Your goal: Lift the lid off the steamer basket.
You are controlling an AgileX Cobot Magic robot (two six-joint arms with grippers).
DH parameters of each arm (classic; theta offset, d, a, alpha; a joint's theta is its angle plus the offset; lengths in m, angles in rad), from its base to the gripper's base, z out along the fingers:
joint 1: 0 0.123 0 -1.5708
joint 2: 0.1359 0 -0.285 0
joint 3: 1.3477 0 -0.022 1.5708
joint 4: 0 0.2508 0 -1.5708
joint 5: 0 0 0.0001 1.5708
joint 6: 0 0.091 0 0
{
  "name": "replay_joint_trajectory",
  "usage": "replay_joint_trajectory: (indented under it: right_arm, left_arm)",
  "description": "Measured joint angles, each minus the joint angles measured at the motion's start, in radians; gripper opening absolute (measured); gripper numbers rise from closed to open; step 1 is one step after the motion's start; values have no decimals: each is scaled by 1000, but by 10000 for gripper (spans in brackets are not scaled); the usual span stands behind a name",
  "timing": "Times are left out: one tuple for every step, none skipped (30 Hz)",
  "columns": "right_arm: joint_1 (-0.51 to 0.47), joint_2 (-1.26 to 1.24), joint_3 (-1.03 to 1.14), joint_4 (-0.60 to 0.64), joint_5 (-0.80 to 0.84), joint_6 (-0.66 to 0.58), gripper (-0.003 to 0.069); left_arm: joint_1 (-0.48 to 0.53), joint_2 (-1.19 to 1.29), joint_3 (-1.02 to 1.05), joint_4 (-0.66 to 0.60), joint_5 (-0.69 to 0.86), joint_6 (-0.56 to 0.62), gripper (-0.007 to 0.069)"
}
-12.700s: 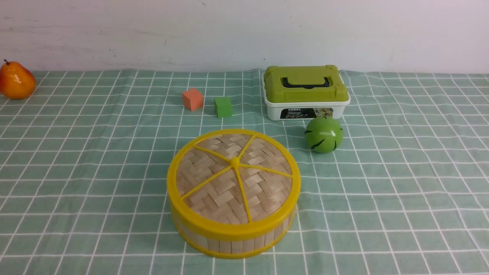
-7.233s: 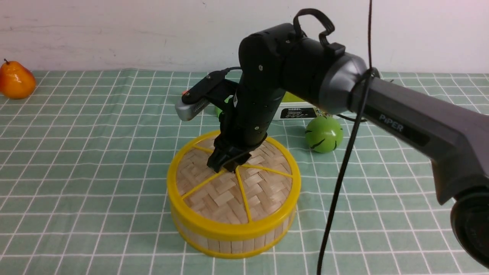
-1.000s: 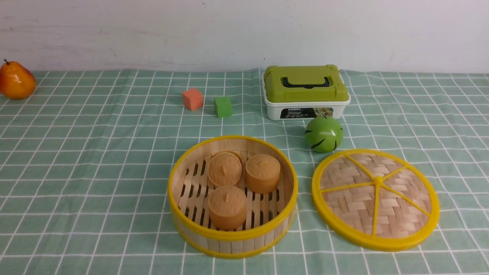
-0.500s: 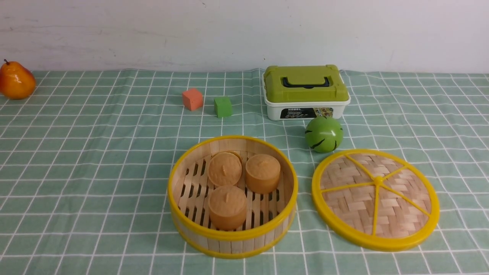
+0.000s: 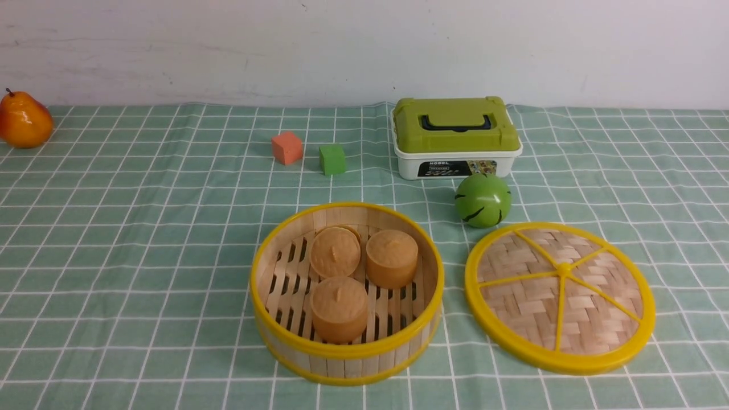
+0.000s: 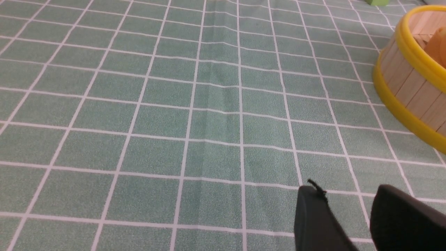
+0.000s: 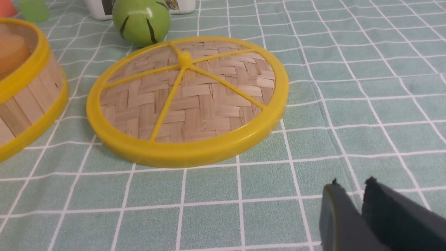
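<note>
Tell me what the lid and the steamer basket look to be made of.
The lid: woven flat bamboo strips, matte tan, showing a basket-weave pattern; its rim, spokes and knob look like glossy yellow plastic. The steamer basket: upright pale wood or bamboo slats with visible seams, bound by smooth yellow rims that seem to be plastic.

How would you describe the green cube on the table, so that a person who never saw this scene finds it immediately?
Start from the white plastic box with the green lid at the back of the green checked tablecloth. To its left sit two small cubes side by side, apart from each other. The small green foam cube is the one nearer the box; its neighbour is orange, and the other green object is a ball.
</note>
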Motion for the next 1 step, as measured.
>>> replay_joint_trajectory:
  right_arm:
    - [0,0,0,0,0,0,93]
  left_arm:
    - [0,0,0,0,0,0,239]
